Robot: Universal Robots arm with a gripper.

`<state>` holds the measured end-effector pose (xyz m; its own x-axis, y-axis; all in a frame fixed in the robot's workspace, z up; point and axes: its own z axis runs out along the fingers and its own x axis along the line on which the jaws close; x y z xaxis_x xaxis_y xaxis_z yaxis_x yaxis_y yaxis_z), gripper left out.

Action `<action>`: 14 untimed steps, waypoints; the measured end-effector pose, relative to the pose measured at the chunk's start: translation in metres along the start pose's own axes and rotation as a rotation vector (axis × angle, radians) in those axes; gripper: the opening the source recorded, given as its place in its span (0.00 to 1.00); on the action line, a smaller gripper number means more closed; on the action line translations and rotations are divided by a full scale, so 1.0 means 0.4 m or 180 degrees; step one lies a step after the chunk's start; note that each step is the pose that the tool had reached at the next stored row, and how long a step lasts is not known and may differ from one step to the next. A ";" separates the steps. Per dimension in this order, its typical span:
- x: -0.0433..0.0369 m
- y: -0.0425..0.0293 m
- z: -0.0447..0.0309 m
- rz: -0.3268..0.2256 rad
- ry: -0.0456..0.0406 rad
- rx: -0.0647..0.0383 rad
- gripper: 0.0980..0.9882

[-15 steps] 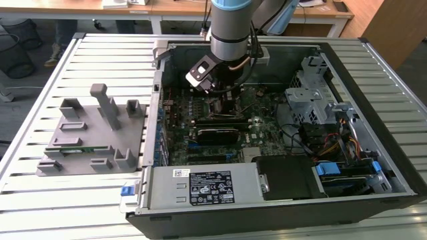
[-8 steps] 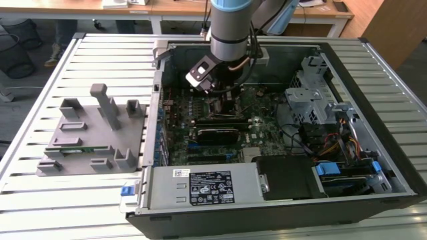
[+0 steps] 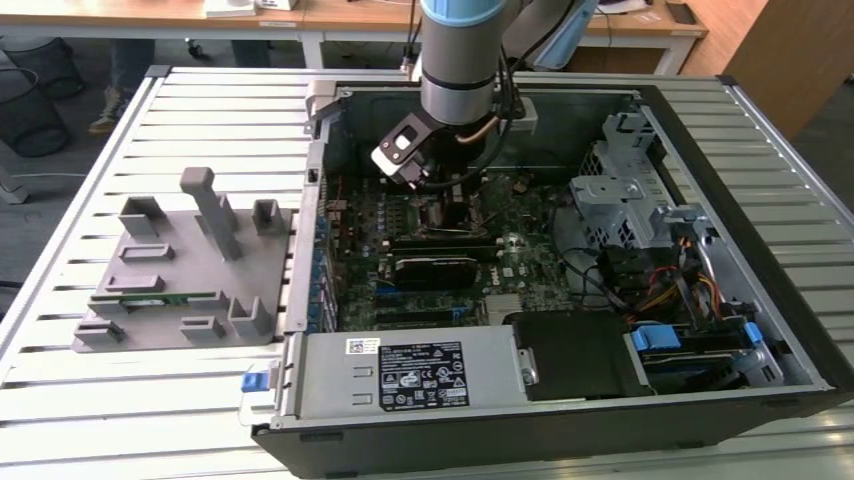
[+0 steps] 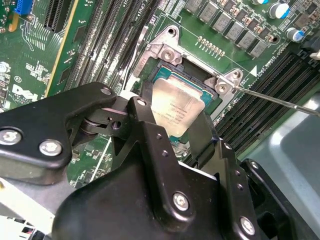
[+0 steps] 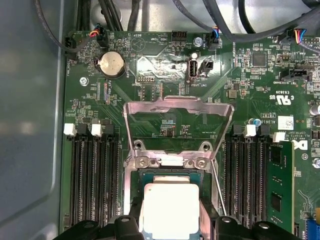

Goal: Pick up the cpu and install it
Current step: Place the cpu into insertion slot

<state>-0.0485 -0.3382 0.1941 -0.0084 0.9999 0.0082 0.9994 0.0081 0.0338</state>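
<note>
Silvery-grey cpu (image 4: 175, 107), flat, square, pinched edge-to-edge between the fingers (image 4: 150, 135), level over the open socket (image 4: 165, 54).

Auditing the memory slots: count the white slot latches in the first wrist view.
4. One latch and its neighbour cap slots on one side of the cpu; another pair caps slots on the other side. More may be hidden at the slots' far ends.
</note>
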 end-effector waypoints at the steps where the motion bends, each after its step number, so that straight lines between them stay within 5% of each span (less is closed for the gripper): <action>1: 0.000 0.000 0.000 0.0000 0.0000 0.0000 0.48; 13: 0.000 0.000 0.002 0.0000 0.0003 -0.0002 0.49; 14: 0.000 0.000 0.001 0.0000 0.0002 -0.0001 0.57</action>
<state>-0.0484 -0.3381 0.1935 -0.0084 0.9999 0.0088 0.9994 0.0081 0.0342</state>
